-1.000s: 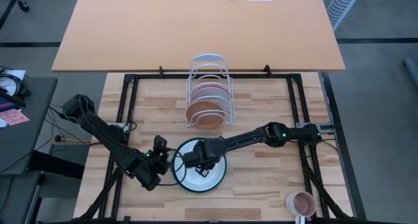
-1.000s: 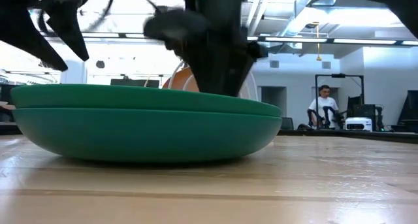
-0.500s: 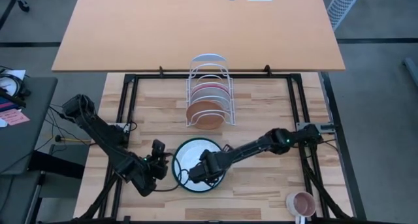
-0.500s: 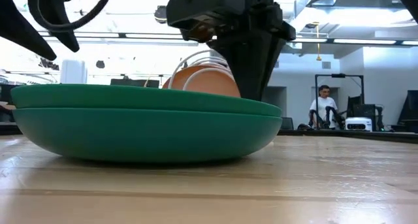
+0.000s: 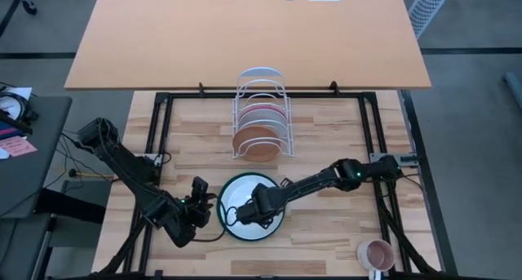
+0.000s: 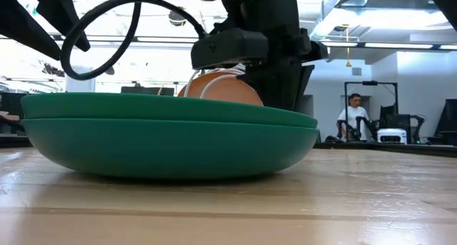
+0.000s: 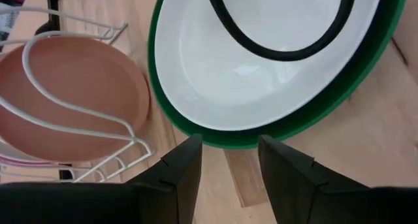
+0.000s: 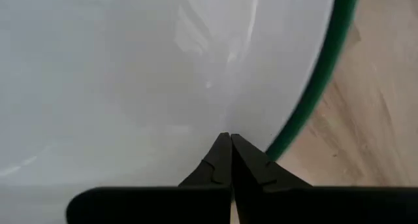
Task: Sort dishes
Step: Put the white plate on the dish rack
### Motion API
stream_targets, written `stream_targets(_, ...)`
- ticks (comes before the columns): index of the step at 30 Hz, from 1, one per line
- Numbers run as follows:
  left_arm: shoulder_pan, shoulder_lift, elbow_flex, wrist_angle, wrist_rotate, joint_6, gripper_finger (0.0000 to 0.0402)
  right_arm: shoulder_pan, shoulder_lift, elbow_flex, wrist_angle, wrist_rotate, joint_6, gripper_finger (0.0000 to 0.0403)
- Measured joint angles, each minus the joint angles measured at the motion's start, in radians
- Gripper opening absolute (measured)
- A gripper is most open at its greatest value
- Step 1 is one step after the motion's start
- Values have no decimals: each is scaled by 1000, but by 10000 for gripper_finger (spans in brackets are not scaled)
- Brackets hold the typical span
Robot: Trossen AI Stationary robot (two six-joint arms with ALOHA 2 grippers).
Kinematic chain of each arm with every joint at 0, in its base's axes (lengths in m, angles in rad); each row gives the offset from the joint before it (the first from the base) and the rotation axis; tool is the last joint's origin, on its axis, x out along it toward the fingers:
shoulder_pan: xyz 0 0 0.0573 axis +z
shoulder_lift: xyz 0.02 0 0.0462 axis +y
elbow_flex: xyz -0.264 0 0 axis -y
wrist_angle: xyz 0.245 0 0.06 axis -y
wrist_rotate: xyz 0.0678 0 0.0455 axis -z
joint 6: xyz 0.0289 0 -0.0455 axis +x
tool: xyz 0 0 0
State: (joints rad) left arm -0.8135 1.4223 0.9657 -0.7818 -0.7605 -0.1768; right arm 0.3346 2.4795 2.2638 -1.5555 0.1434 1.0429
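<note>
The white plate (image 5: 241,197) lies inside the dark green plate (image 5: 249,237), which rests on the table near its front. My right gripper (image 8: 228,138) is shut and points down over the white plate's inside, close to the green rim (image 8: 312,93). My left gripper (image 7: 228,165) stands open just left of the stack, its fingers a little short of the green plate's edge (image 7: 241,139) and touching nothing. In the white wire rack (image 5: 261,108) the terracotta plate (image 5: 257,141) stands on edge at the front, with the pink plate (image 5: 263,115) behind it. My right gripper's shut fingertips (image 8: 222,145) come from above, pointing steeply down, at the white plate's inner slope (image 8: 215,113) beside its rim. Nothing lies between the fingers. Whether the tips touch the plate, I cannot tell.
A small pink mug (image 5: 377,254) stands at the table's front right corner. A black cable loop (image 7: 281,51) hangs over the white plate. The rack's wires (image 7: 78,129) are close to the stack's far side. Bare wood lies right of the plates.
My right gripper has shut from wide open, with nothing between its fingers. It has also moved to the right over the white plate. The stacked plates have shifted slightly sideways in the low view.
</note>
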Motion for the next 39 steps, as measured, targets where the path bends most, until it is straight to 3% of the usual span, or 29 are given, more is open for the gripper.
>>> stream_targets(16, 0, 0, 0, 37, 20, 4, 143, 12, 0, 16, -15, 17, -2, 1)
stream_targets(24, 0, 0, 0, 37, 20, 0, 143, 12, 0, 16, -15, 17, -59, 1)
stream_targets(28, 0, 0, 0, 38, 20, 0, 143, 10, -7, 16, -16, 5, -171, 1)
stream_targets(32, 1, 0, 0, 40, 20, 12, 143, -17, -98, -3, -14, -3, -238, 1)
stream_targets(39, 1, 0, 0, 40, 23, 3, 143, -79, -379, -116, -15, 123, -376, 1)
